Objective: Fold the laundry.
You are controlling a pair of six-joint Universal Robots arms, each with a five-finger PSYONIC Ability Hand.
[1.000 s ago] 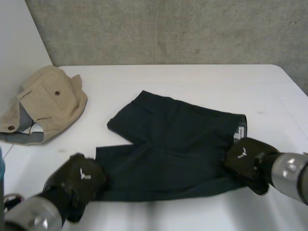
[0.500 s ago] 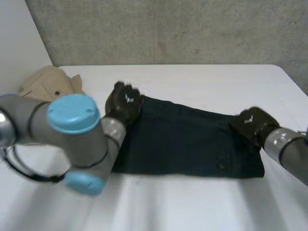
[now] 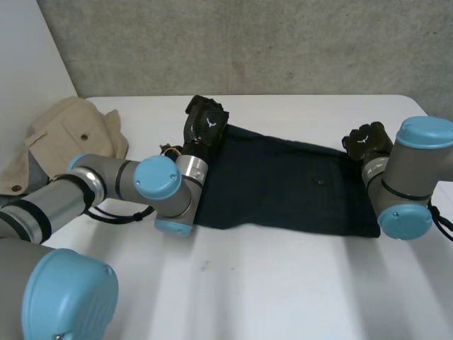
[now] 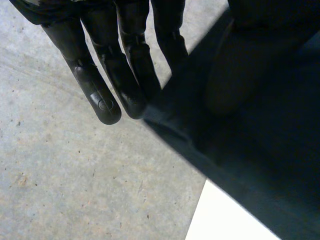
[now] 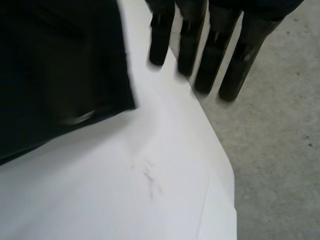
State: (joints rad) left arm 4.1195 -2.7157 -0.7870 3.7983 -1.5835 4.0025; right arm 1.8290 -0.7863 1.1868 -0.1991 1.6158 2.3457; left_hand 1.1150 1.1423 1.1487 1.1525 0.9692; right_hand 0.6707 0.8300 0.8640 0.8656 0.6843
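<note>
White table (image 3: 283,290), dark shorts (image 3: 283,191) between left hand (image 3: 207,122), right hand (image 3: 366,140)

Garments: two are showing. One dark garment (image 3: 283,188) is being held up in the middle, and one beige garment (image 3: 67,138) is sitting crumpled at its nine o'clock.
Table: one white table (image 3: 283,283) is under both.
Arms: two are showing, the left arm (image 3: 106,177) at the dark garment's eight o'clock and the right arm (image 3: 410,166) at its three o'clock.
Hands: two black ones are showing, the left hand (image 3: 207,122) at the dark garment's eleven o'clock and the right hand (image 3: 367,142) at its two o'clock.
</note>
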